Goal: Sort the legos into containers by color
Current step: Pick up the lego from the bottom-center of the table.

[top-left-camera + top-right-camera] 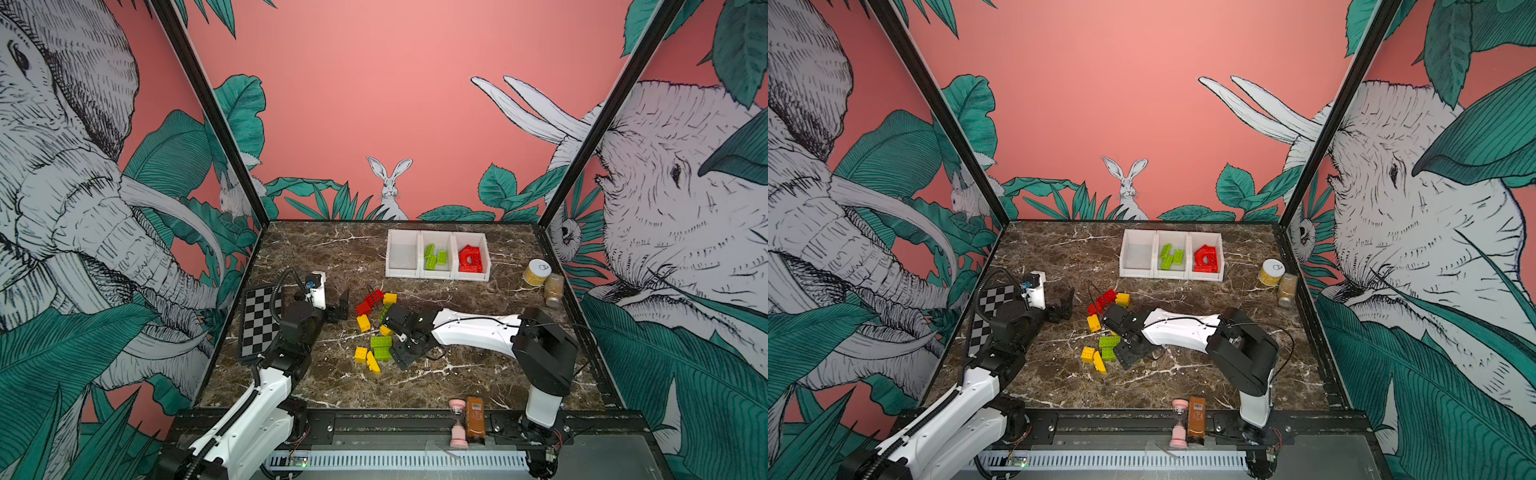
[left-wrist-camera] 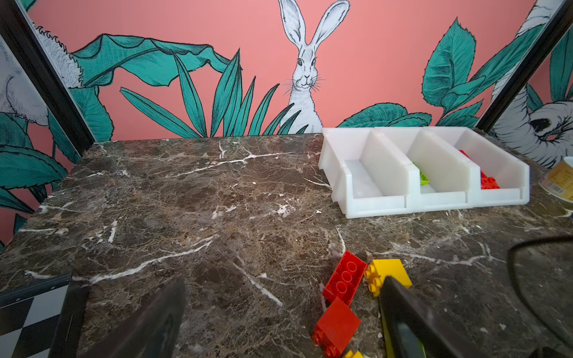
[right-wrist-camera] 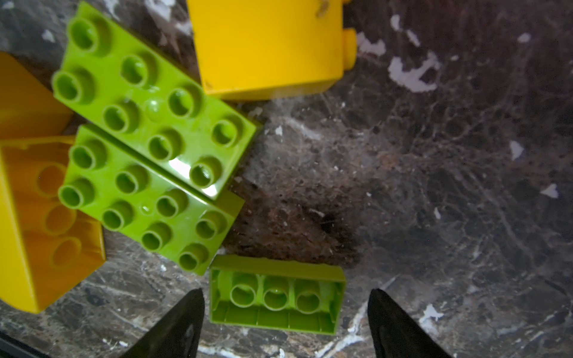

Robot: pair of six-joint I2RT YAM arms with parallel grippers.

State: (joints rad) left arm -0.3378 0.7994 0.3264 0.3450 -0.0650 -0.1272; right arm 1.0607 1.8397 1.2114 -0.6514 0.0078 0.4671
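Note:
The containers stand at the back. Their left bin is empty, the middle holds green legos, and the right holds red ones. Loose red, yellow and green legos lie mid-table. My right gripper hangs over the pile, open. An upside-down green brick lies between its fingers with gaps on both sides. My left gripper is open and holds nothing. It sits left of the red bricks.
A yellow-labelled jar and a spice jar stand at the right edge. A checkerboard lies by the left wall. A pink hourglass and a brown bottle sit on the front rail.

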